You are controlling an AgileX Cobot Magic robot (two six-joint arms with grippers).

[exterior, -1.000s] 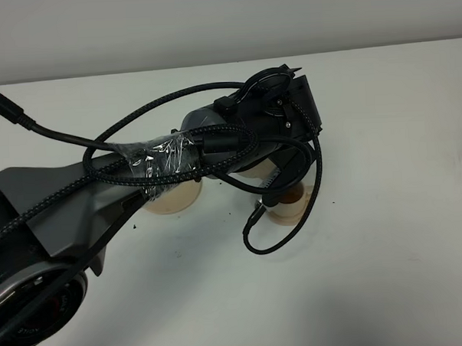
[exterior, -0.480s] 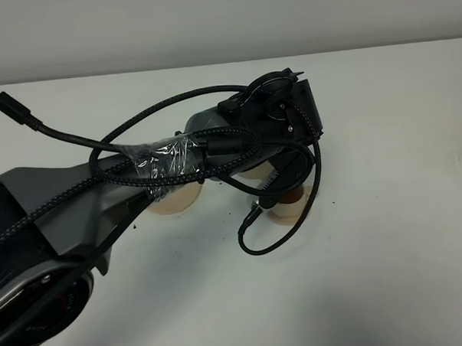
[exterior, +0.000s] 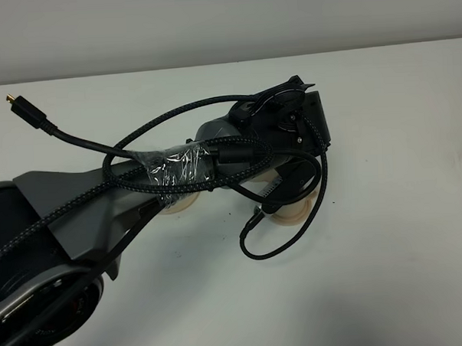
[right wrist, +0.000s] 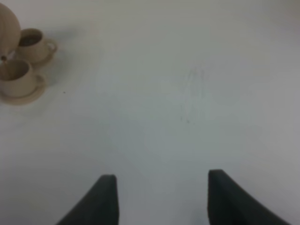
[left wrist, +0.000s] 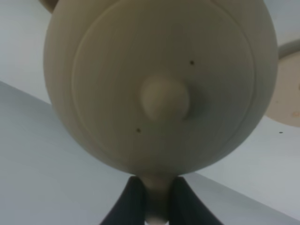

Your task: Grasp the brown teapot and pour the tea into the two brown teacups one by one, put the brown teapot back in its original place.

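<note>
The left fingers [left wrist: 125, 207] tight on the handle [left wrist: 156, 200] of the squat round beige-tan matte teapot [left wrist: 159, 84]; the right fingers [right wrist: 102, 200] wide apart, empty.

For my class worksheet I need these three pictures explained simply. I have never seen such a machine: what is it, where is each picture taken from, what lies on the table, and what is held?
It is a robot with two arms, each ending in a two-fingered gripper. The high camera looks down on the white table. There the dark, cabled left arm hides most of a tea set, though a wide saucer peeks out. The left wrist camera shows the left gripper clamped on the handle of the brown teapot. The right wrist camera shows the right gripper open and empty above the table, with two teacups on small saucers farther off.
</note>
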